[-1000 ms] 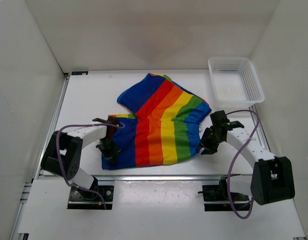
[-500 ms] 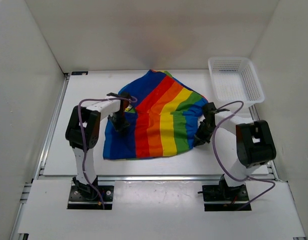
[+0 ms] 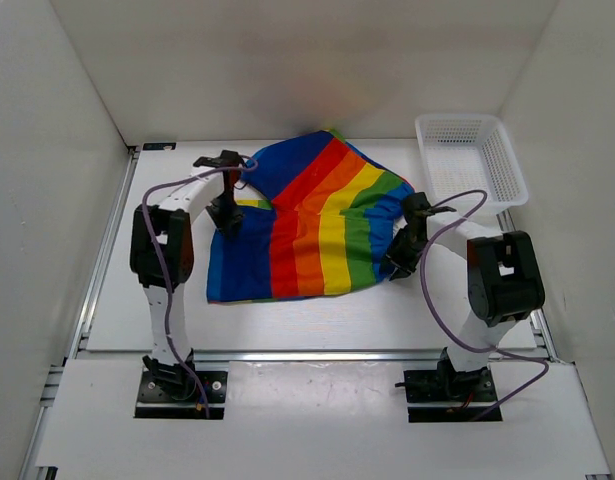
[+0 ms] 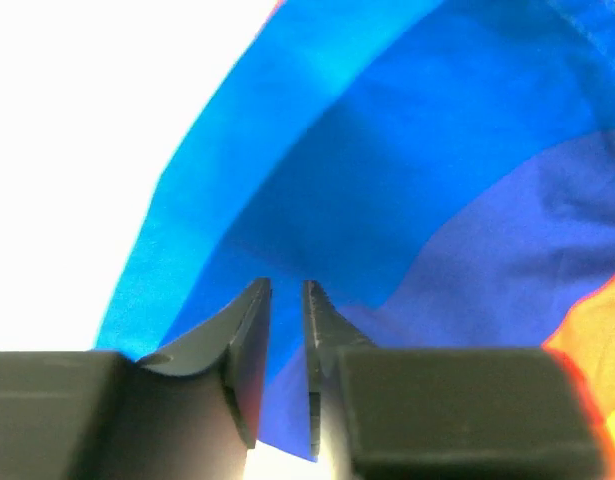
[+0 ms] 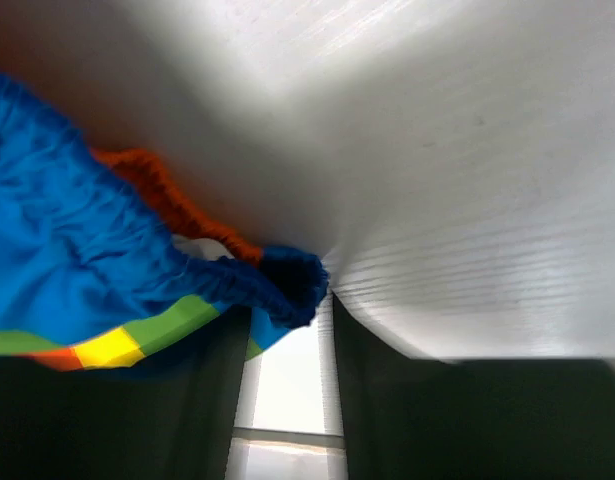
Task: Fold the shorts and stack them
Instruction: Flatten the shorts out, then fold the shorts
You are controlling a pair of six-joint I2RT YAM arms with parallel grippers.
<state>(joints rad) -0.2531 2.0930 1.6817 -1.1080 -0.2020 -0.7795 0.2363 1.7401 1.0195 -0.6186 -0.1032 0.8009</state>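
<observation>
The rainbow-striped shorts (image 3: 307, 230) lie spread across the middle of the table. My left gripper (image 3: 227, 212) is at their blue left edge. In the left wrist view its jaws (image 4: 287, 285) are nearly closed, with blue cloth (image 4: 407, 180) below them. My right gripper (image 3: 397, 262) is at the shorts' right edge. In the right wrist view (image 5: 292, 290) a bunched blue hem sits between the fingertips. The striped cloth (image 5: 77, 260) and a strip of orange waistband (image 5: 157, 195) trail to the left.
A white plastic mesh basket (image 3: 472, 160) stands at the far right corner. White walls enclose the table on three sides. A metal rail (image 3: 307, 352) runs along the table's near edge.
Both grippers have moved away from the near edge toward the back, and are now opening. The shorts' near hem has shifted back with them.
</observation>
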